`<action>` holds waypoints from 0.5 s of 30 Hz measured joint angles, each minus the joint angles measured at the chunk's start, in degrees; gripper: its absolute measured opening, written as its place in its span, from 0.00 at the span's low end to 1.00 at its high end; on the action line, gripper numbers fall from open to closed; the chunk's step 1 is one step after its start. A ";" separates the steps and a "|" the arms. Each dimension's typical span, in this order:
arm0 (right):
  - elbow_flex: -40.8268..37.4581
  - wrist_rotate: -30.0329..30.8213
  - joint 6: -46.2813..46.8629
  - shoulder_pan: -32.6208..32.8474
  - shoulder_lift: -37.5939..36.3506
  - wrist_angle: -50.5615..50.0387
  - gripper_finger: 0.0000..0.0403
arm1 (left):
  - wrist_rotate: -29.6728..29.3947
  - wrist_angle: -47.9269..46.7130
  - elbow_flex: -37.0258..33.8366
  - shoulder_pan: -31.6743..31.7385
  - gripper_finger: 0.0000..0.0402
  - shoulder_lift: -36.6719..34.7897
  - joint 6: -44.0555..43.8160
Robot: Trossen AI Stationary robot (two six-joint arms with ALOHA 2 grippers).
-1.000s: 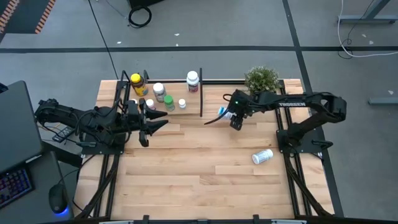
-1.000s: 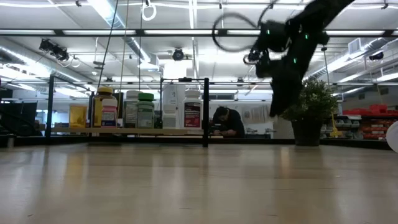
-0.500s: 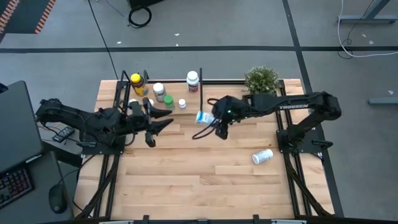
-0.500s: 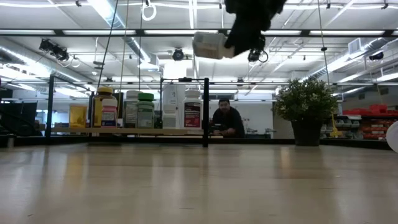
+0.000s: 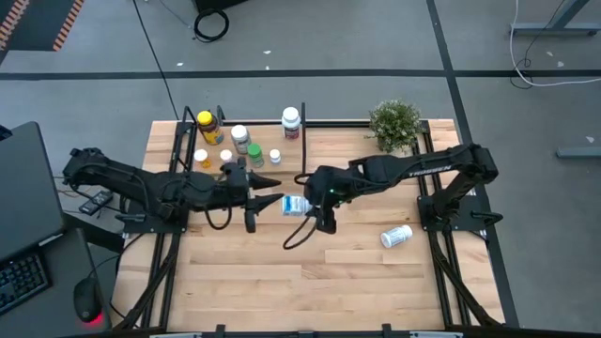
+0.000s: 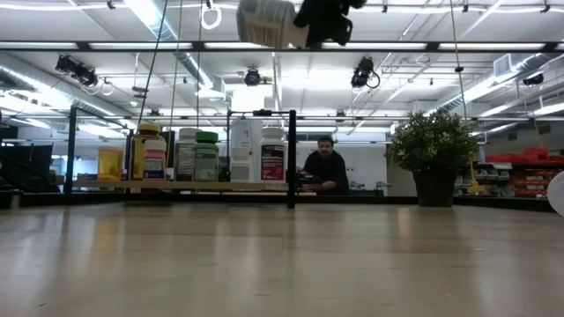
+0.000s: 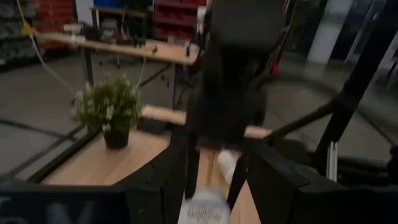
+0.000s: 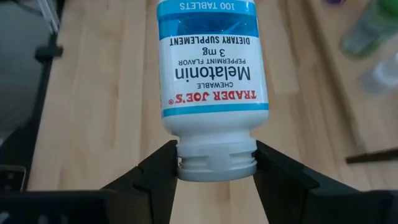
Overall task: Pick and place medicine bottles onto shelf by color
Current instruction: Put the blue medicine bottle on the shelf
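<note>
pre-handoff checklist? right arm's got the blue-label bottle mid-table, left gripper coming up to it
1. Right gripper clamped on the cap of the blue-label bottle: ok.
2. Bottle clear of the tabletop, held high: ok.
3. Left gripper open, beside the bottle: ok.
4. Left fingers around the bottle: not ok, none closed on it.
5. Shelf slot right of the centre post free: ok.
6. Second bottle lying on its side, out of the path: ok.

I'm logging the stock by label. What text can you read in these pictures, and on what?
On the blue-labelled bottle clamped by the right gripper:
"100 TABLETS"
"DIETARY SUPPLEMENT"
"PEPPERMINT FLAVOR"
"CHEWABLE"
"3 mg"
"Melatonin"
"TRADER JOE'S"
Labels of the bottles on the shelf: too small to read.
</note>
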 joint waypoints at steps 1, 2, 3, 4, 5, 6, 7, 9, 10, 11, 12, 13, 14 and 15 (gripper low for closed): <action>0.49 0.61 0.04 0.46 -0.14 0.39 0.48 | 0.00 -1.49 0.32 0.00 0.40 0.08 -1.16; 0.94 1.17 0.04 0.83 -0.40 0.57 0.48 | 0.02 -2.05 0.33 0.00 0.40 0.13 -1.88; 1.45 1.73 -0.01 1.14 -0.61 0.76 0.48 | 0.03 -2.59 0.33 0.00 0.40 0.13 -2.81; 2.09 2.27 -0.01 1.47 -0.72 1.36 0.48 | 0.23 -2.86 0.33 0.00 0.40 0.13 -3.24; 2.79 2.59 -0.03 1.67 -0.72 2.00 0.48 | 0.35 -2.94 0.33 0.00 0.40 0.13 -3.63; 3.44 2.63 -0.09 1.87 -0.72 2.06 0.48 | 0.35 -2.99 0.33 0.00 0.40 0.13 -3.87; 3.98 2.65 -0.28 1.99 -0.72 1.79 0.48 | 0.37 -2.93 0.35 0.00 0.40 0.13 -3.87; 4.56 2.73 -0.52 2.16 -0.72 3.26 0.48 | 0.37 -2.96 0.35 -0.06 0.40 0.13 -3.98; 4.90 2.75 -0.70 2.20 -0.72 3.57 0.48 | 0.39 -2.96 0.35 -0.07 0.40 0.13 -4.16; 5.18 2.83 -0.87 2.18 -0.72 3.33 0.48 | 0.74 -2.95 0.35 -0.07 0.40 0.13 -4.28; 5.42 2.91 -0.92 2.15 -0.72 3.32 0.48 | 1.46 -2.97 0.35 -0.07 0.40 0.13 -4.42; 5.57 2.97 -1.02 2.15 -0.72 3.45 0.48 | 2.10 -2.98 0.35 -0.07 0.40 0.16 -4.56; 5.70 2.96 -1.08 2.15 -0.72 3.27 0.48 | 2.38 -2.86 0.38 -0.07 0.40 0.49 -4.73; 5.74 2.96 -1.08 2.15 -0.72 3.26 0.48 | 2.58 -2.72 0.42 -0.07 0.40 0.82 -4.97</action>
